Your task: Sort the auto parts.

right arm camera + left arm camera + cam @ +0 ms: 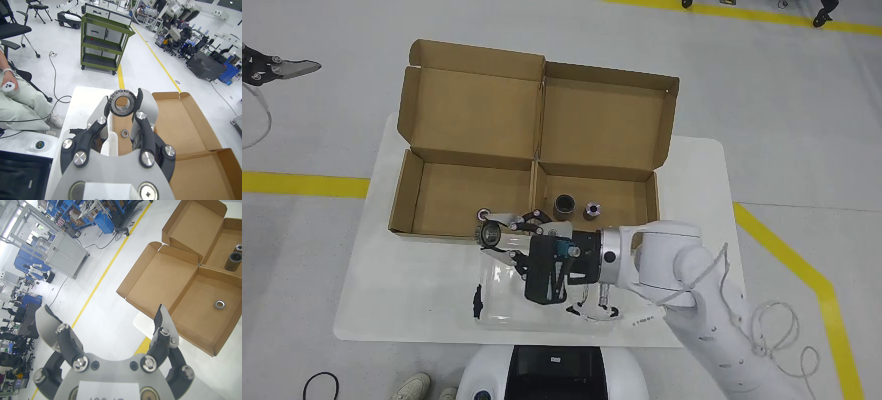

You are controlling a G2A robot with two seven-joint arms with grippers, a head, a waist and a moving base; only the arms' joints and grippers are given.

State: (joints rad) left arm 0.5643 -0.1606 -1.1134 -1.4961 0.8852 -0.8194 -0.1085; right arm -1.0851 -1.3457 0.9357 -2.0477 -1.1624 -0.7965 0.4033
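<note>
Cardboard boxes (442,200), one holding small bearing (219,304), other cylinders (233,261), claw (123,97) gripping large bearing (122,112)

White table (697,200) taken as landmark, yellow floor line (302,184) run beneath the table, green three-shelf cart (105,45) stood beyond the table's end, black office chairs (11,30) set well apart from the table, metal-framed enclosure (64,253) placed across the line from the table
</note>
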